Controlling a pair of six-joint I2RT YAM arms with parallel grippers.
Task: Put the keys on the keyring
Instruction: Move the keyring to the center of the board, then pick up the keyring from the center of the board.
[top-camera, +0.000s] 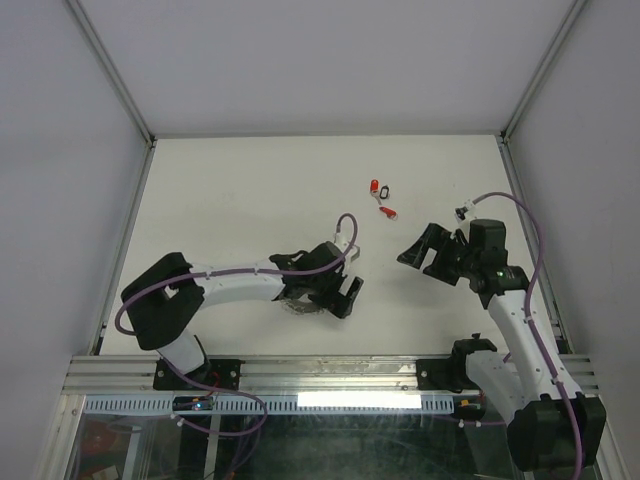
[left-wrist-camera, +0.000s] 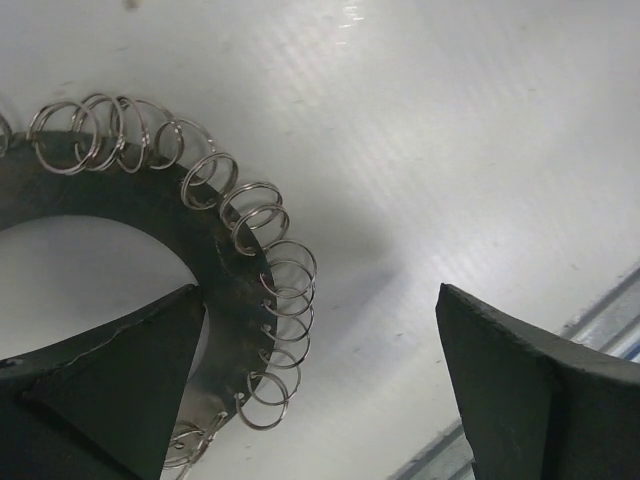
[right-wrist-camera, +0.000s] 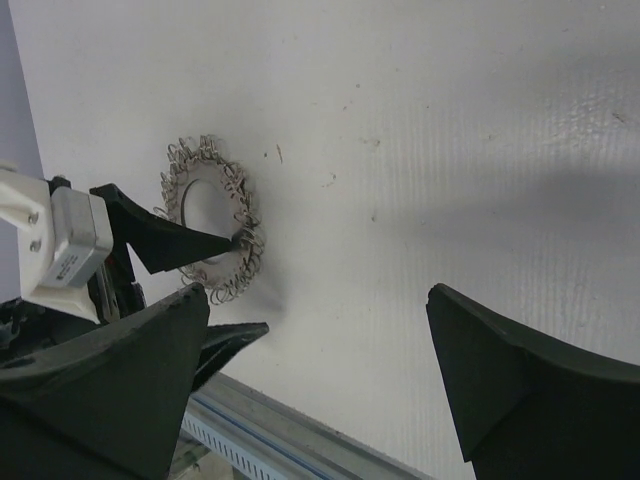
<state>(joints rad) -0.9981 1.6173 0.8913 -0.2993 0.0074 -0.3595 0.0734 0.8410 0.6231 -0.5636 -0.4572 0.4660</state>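
Observation:
The keyring (top-camera: 297, 304) lies flat on the table under my left gripper (top-camera: 335, 298). In the left wrist view it is a dark flat ring (left-wrist-camera: 150, 210) fringed with wire loops. My left gripper (left-wrist-camera: 320, 290) is open. One finger (left-wrist-camera: 110, 390) is over the ring's rim and the other (left-wrist-camera: 540, 390) stands well outside it. The right wrist view shows the keyring (right-wrist-camera: 240, 200) with the left gripper (right-wrist-camera: 248, 285) straddling its edge. My right gripper (top-camera: 425, 250) is open and empty (right-wrist-camera: 318, 300). Keys with a red tag (top-camera: 375, 186) and a black tag (top-camera: 386, 187) lie further back.
Another red-tagged key (top-camera: 389, 212) lies just nearer than that pair. The metal rail (right-wrist-camera: 300, 445) runs along the table's near edge. Walls close in the left, right and back.

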